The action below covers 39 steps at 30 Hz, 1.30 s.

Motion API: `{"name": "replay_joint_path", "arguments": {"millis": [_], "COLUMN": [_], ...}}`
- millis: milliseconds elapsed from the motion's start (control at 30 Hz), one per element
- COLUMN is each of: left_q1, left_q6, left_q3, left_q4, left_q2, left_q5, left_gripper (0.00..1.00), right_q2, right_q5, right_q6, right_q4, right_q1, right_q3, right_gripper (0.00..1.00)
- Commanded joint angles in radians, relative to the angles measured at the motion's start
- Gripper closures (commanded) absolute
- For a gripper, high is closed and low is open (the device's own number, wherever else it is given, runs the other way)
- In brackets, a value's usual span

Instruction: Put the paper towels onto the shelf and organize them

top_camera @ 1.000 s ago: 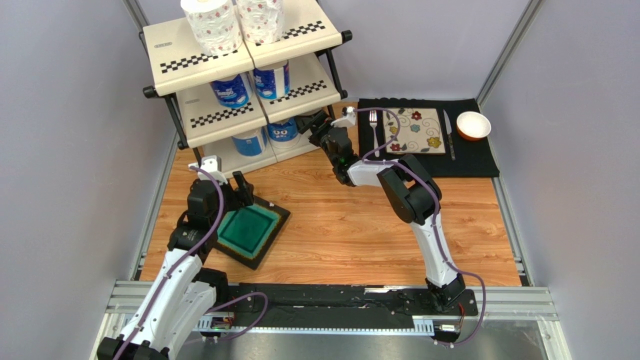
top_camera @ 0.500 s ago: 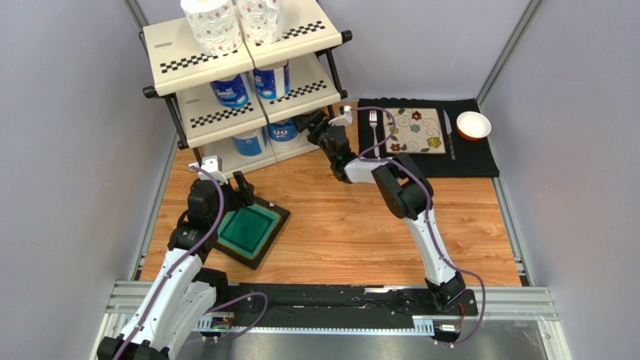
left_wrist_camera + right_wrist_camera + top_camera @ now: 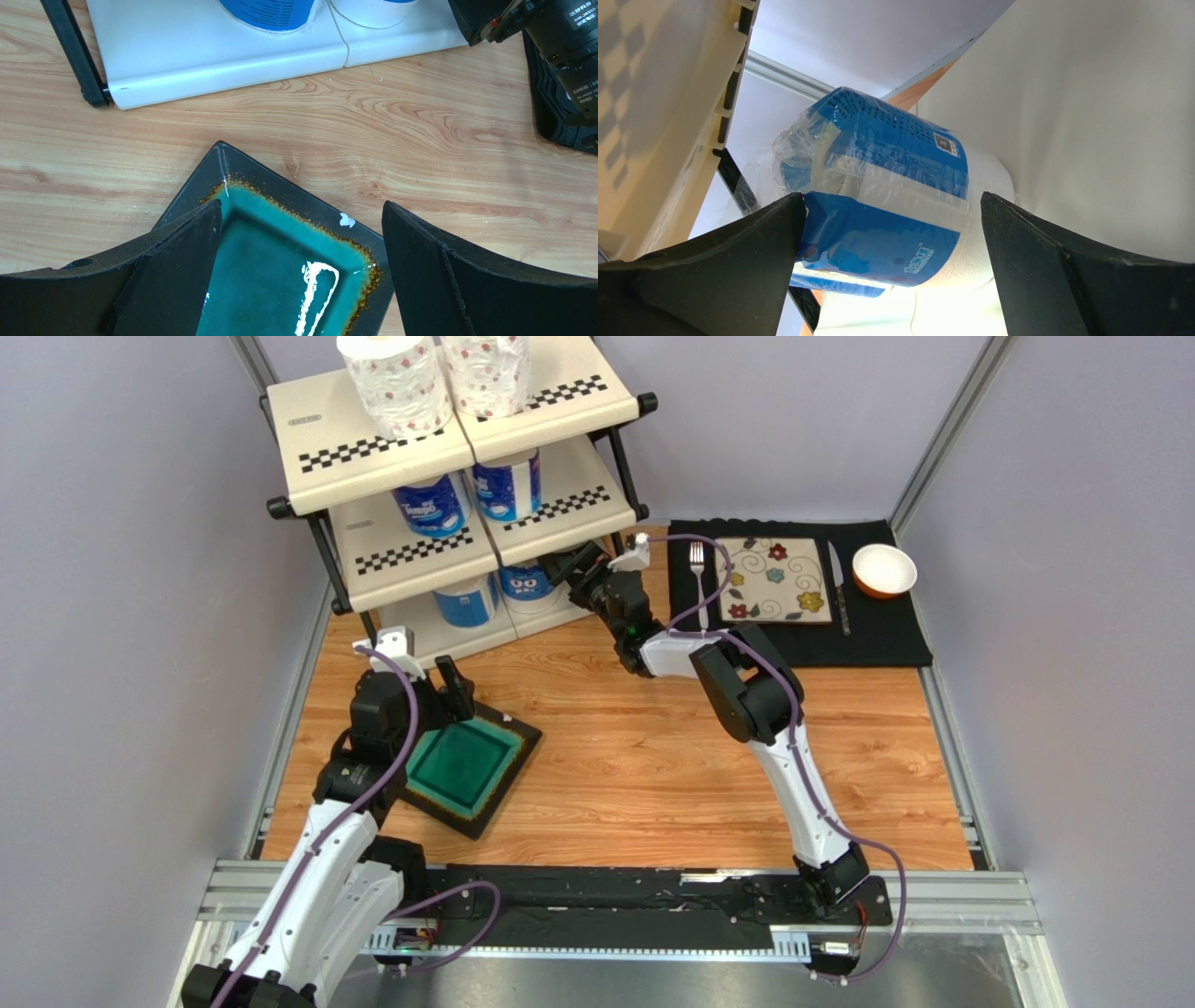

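A: So, where are the paper towels (image 3: 432, 504)?
B: All six stand on the shelf (image 3: 379, 441), two per tier.
A: And the tools?
B: Right tool (image 3: 892, 231) spread wide around the blue-wrapped roll (image 3: 878, 210) on the bottom tier; left tool (image 3: 302, 238) wide too, above a teal dish (image 3: 281, 273) on the worktop (image 3: 631, 756).

No text fully readable in any view except 'Tempo' in the top view.

Right wrist view: blue-wrapped roll (image 3: 878, 210) carries rows of tiny dark print. It also has a small square code patch (image 3: 943, 143) at its upper right and a white brand mark (image 3: 917, 257) low on the wrap. All are too small or blurred to read.

Left wrist view: fine dark print on the blue label (image 3: 267, 8) at the far edge is illegible. White lettering on the black right robot arm, far right, is too small to make out.

Top view: white logo on the middle-tier left roll (image 3: 432, 504) of the shelf reads 'Tempo'; the one on the middle-tier right roll (image 3: 508, 483) is unreadable.
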Motion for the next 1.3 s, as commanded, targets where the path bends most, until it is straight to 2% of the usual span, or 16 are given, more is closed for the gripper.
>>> {"name": "replay_joint_path", "arguments": {"millis": [0,567,1000,1267], "left_q1": [-0.001,-0.001,-0.001,-0.001], "left_q6": [0.001,-0.001,-0.01,-0.016], "left_q3": [0.01,0.001,0.001,-0.01], "left_q4": [0.007,0.004,0.005,0.01], "left_q2": [-0.001,-0.006,-0.007,-0.009], "left_q5": [0.001,0.002,0.004,-0.001], "left_gripper": [0.08,0.08,0.08,0.08], "right_q2": [0.014,0.049,0.057,-0.015], "right_q5": [-0.022,-0.074,-0.132,-0.102], "right_q6": [0.014,0.068,0.054,0.008], "right_q4": [0.067,0.159,0.152,0.161], "right_q1": [0.001,0.003,0.006,-0.002], "right_q3": [0.029,0.029,0.055,-0.04], "right_gripper": [0.01,0.01,0.01,0.01]}}
